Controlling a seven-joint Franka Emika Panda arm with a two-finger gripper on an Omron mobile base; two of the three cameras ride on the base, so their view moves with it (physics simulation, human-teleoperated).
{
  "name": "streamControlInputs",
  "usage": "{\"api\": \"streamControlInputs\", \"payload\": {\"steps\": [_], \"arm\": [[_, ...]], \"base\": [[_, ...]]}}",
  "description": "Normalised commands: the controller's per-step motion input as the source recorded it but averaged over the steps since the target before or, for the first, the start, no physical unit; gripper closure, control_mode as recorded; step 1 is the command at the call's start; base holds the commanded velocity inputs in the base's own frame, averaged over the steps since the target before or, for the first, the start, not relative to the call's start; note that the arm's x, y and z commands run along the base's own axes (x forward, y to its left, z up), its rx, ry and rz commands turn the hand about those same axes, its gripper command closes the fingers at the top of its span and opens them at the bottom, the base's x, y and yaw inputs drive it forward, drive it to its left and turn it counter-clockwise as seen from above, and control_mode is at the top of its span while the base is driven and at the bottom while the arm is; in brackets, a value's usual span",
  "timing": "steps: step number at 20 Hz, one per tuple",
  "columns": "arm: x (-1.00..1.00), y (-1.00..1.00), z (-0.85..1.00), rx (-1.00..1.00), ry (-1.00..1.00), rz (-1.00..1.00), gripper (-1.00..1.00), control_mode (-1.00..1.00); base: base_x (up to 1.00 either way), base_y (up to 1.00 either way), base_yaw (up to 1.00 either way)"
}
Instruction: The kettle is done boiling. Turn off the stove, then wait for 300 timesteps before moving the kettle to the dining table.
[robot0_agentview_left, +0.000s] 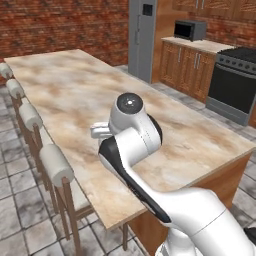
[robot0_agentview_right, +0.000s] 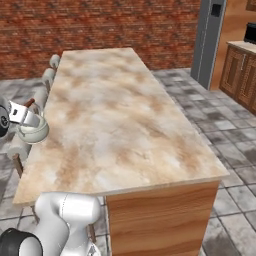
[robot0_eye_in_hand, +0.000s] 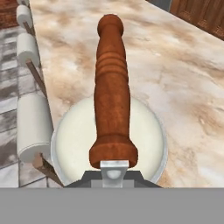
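My fingers (robot0_agentview_right: 26, 119) are closed on the metal part at the end of the wooden grip of the kettle (robot0_eye_in_hand: 109, 144), and I hold it over the near left edge of the surface (robot0_agentview_right: 120, 115), above the row of stools (robot0_agentview_left: 56, 162). In the hand view the reddish-brown grip (robot0_eye_in_hand: 112, 87) runs straight up the middle, with the cream body round below it and the beige marbled top behind it. I cannot tell whether the kettle's base touches the surface or hangs just above it. In the right base view the kettle (robot0_agentview_right: 33, 131) sits at the table's left edge beside the white stool cushions, with my hand tilted over it. In the left base view my arm (robot0_agentview_left: 135, 145) bends over the near part of the surface and hides the kettle. The stove (robot0_agentview_left: 235, 82) stands well apart, across the tiled floor by the wooden cabinets, with a microwave (robot0_agentview_left: 190, 30) on the counter beside it and a grey fridge (robot0_agentview_left: 142, 35) further along.
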Motion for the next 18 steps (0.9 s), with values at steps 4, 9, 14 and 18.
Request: {"api": "streamControlInputs", "payload": {"steps": [4, 9, 14, 18], "arm": [[0.00, 0.00, 0.00, 0.00, 0.00, 0.00, 1.00, 1.00], [0.00, 0.00, 0.00, 0.00, 0.00, 0.00, 1.00, 1.00], [0.02, 0.00, 0.00, 0.00, 0.00, 0.00, 1.00, -1.00], [0.16, 0.00, -0.05, 0.00, 0.00, 0.00, 1.00, -1.00]], "base": [[0.19, 0.38, -0.08], [0.01, 0.01, 0.00], [0.01, 0.00, 0.00], [0.00, 0.00, 0.00]]}}
